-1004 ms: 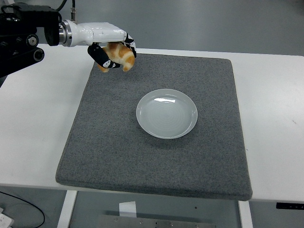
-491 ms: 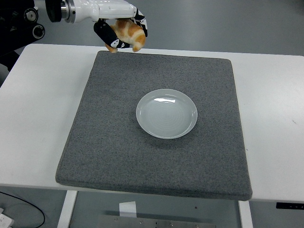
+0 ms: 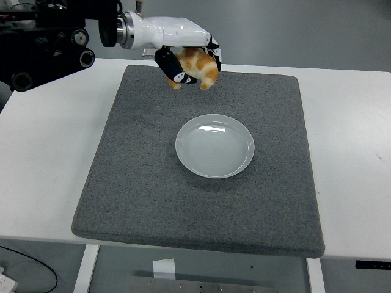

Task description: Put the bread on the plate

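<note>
- 1 robot hand showed: the left hand (image 3: 186,61), white-shelled with black fingers, came in from the upper left on a black arm (image 3: 43,43) and hung over the far part of the mat.
- Its fingers (image 3: 174,72) were curled around a golden-brown and white bread roll (image 3: 198,66), gripping it from above and from the side; the roll was clear of the surface.
- The bread sat above the far edge of the dark grey felt mat (image 3: 134,183), behind the plate and a little to its left, well apart from it.
- The round white ceramic plate (image 3: 214,146) lay flat near the middle of the mat, with nothing on it; a pale glare showed on its far inner rim.
- The mat lay on the white table (image 3: 49,152), its near edge close to the table's near edge, and its corners were rounded.
- The right arm did not show.
- Under the table's near edge a white table leg (image 3: 87,268) and a grey floor were visible.
</note>
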`<state>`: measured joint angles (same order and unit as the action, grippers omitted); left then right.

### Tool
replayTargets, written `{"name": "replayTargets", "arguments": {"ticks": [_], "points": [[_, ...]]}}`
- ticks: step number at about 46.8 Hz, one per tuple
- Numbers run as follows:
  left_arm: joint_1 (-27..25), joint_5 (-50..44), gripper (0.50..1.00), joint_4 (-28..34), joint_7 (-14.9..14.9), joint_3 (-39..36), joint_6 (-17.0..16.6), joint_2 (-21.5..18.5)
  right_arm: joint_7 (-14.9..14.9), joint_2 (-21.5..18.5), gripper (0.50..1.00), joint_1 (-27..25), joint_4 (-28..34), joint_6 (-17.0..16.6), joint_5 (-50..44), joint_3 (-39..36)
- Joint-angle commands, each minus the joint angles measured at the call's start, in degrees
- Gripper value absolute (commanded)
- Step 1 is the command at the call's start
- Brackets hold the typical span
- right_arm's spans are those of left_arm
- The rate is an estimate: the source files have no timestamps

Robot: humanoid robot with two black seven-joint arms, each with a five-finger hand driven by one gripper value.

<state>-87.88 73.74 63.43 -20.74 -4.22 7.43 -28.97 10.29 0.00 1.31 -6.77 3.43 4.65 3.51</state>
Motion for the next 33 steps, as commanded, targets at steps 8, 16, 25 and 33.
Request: {"name": "replayTargets", "arguments": {"ticks": [8, 16, 25, 33], "points": [[2.10, 0.43, 0.500, -0.50, 0.00, -0.09, -0.31, 4.71, -0.01, 0.00, 0.932, 0.01, 0.00, 0.00, 0.01, 0.00], [4.04, 1.05, 0.500, -1.12, 0.09, -0.44, -0.40, 7.44, -0.01, 0.00, 0.932, 0.01, 0.00, 0.00, 0.01, 0.00], [6.23, 2.98, 0.500, -2.79, 0.09, -0.62, -0.48, 9.81, -0.01, 0.00, 0.932, 0.01, 0.00, 0.00, 0.01, 0.00], [7.73, 4.74, 0.500, -3.67, 0.09, -0.71, -0.48, 10.69, -0.01, 0.00, 0.932, 0.01, 0.00, 0.00, -0.08, 0.00]]}}
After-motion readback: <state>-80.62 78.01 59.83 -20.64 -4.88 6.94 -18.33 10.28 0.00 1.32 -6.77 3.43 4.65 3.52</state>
